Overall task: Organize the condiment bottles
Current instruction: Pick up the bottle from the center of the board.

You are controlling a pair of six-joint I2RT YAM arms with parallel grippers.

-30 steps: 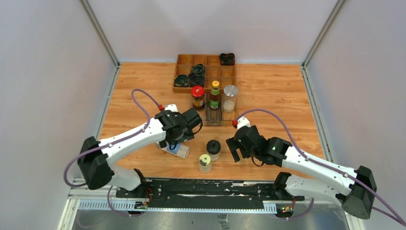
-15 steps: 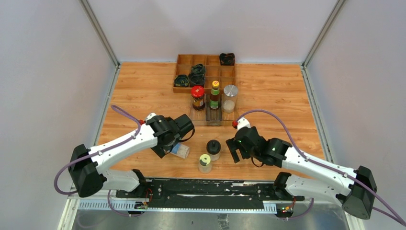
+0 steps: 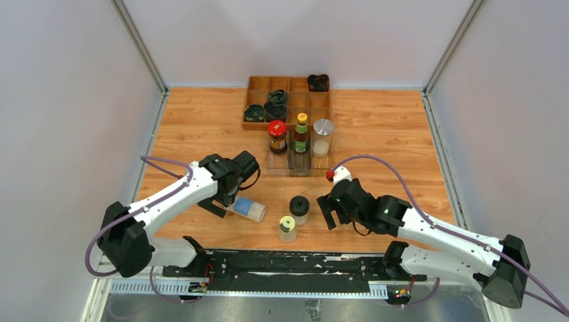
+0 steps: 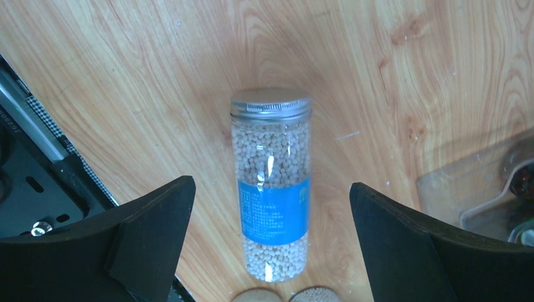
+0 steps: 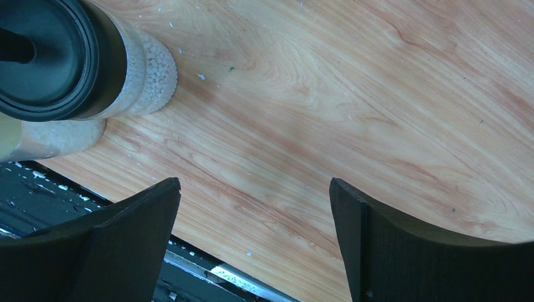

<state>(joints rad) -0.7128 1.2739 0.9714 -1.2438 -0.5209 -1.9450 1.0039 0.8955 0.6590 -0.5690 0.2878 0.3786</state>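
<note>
A clear jar of white beads (image 3: 248, 209) with a blue label and a silver cap lies on its side on the wooden table. In the left wrist view the jar (image 4: 272, 201) lies between my left gripper's (image 4: 271, 186) wide-open fingers, untouched. From above, the left gripper (image 3: 225, 200) is at the jar's left end. A black domed jar (image 3: 299, 208) and a yellow-green capped jar (image 3: 287, 228) stand near the front. My right gripper (image 3: 329, 215) is open and empty to their right, over bare wood (image 5: 252, 189). Red-capped (image 3: 277, 136), yellow-green capped (image 3: 301, 133) and silver-capped (image 3: 323, 137) bottles stand in the clear tray (image 3: 298, 166).
A wooden divided box (image 3: 258, 84) with dark coiled bundles (image 3: 276, 106) stands behind the tray. The black rail (image 3: 288, 263) runs along the near edge. The black domed jar (image 5: 50, 56) fills the top left of the right wrist view. The tray corner (image 4: 466, 195) shows at the right of the left wrist view.
My left arm has swung left and back, so more of the lying jar now shows. The jar stays on the table. The right arm has barely moved.
</note>
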